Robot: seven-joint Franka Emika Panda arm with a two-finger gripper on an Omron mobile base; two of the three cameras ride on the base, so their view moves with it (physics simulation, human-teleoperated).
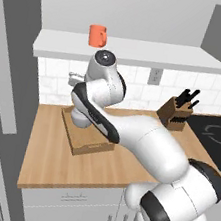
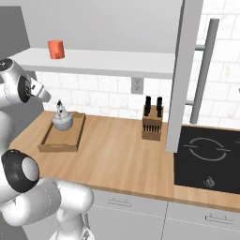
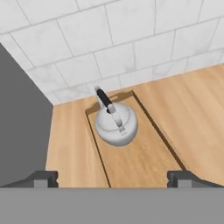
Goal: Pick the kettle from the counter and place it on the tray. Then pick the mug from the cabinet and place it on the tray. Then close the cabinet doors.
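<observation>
The silver kettle (image 3: 116, 124) (image 2: 62, 119) stands upright in the far end of the wooden tray (image 3: 144, 164) (image 2: 46, 143) (image 1: 87, 147) on the counter (image 2: 112, 157). My gripper (image 3: 113, 179) (image 2: 43, 95) hovers above and in front of the kettle, open, with nothing between its fingers. Up on the pale shelf (image 1: 136, 53) of the cabinet stands the orange-red mug (image 1: 97, 35) (image 2: 56, 48), above the tray. Both cabinet doors are swung open: one (image 2: 183, 70) with its bar handle (image 2: 205, 75) on the right, the other (image 1: 14, 62) on the left. In the left base view my arm partly hides the kettle.
A knife block (image 2: 152, 124) (image 1: 175, 113) stands on the counter right of the tray, and a black cooktop (image 2: 206, 157) (image 1: 215, 131) lies beyond it. A tiled wall with an outlet (image 2: 137, 85) backs the counter. A dark grey panel (image 3: 22, 122) borders the counter's left.
</observation>
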